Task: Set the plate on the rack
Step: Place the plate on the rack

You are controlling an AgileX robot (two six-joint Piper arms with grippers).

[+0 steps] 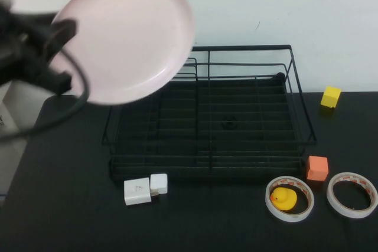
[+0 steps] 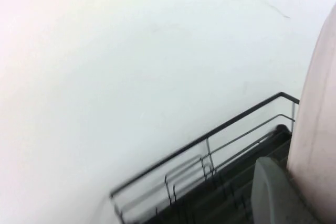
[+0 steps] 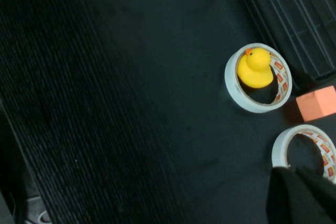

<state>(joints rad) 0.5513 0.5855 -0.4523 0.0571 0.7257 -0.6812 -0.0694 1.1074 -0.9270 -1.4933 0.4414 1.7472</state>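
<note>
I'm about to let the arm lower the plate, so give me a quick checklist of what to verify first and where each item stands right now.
1. Plate held: ok. The left gripper is clamped on the edge of the plate, up in the air.
2. Plate over the rack: not ok. It hangs above the rear left corner of the rack, partly outside it.
3. Rack free to receive: ok. Nothing sits on its base.
4. Items near the rack out of the way: ok. The white adapter, orange cube and duck in a tape roll lie on the table in front of the rack.
5. Right gripper clear: ok. It hovers off to the side, away from the rack.
</note>
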